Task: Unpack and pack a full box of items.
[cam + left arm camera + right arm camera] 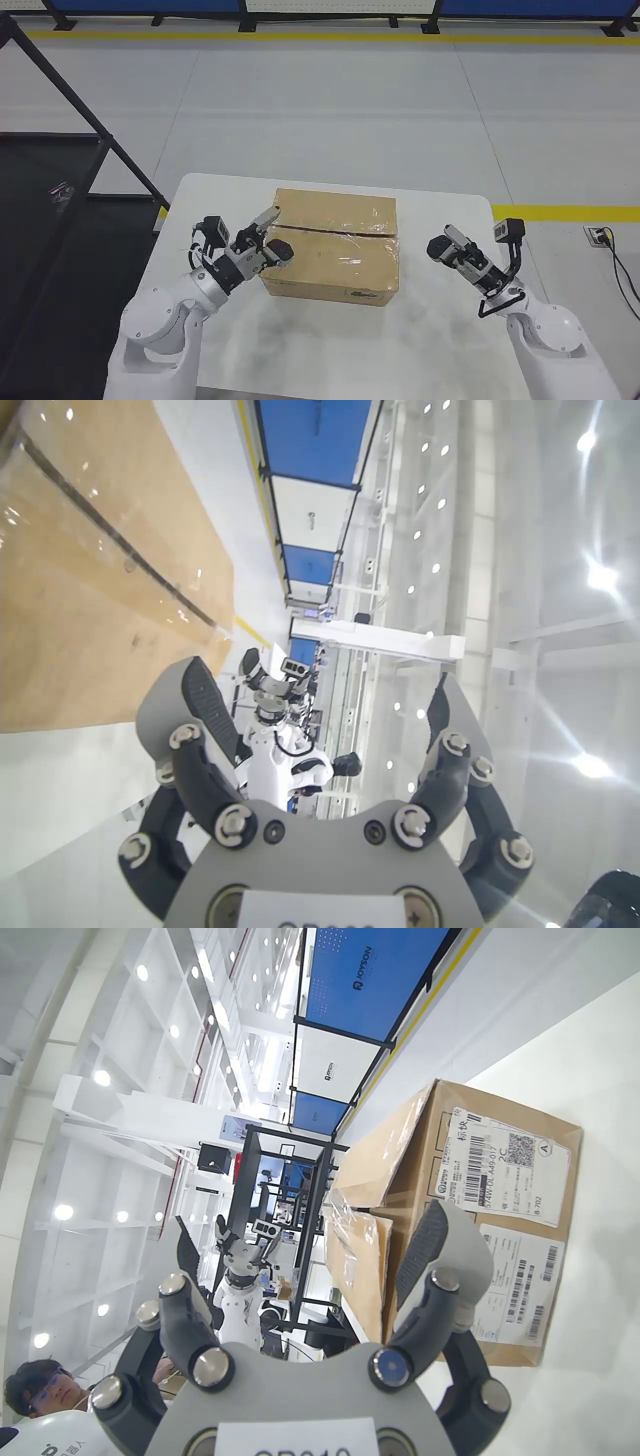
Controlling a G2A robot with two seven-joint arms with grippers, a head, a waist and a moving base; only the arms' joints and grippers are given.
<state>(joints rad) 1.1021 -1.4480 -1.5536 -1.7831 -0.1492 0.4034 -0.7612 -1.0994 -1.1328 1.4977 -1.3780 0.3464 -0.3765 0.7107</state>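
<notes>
Left tool, right tool, one box

The brown cardboard box bears two white paper labels on one end face, side by side. The first label has barcodes, a square code, one circled letter and rows of digits. The second label has barcodes and fine print. The blue wall panel carries black lettering. The right gripper and the left gripper each have on the base a white sticker with dark characters, cut by the edge.
</notes>
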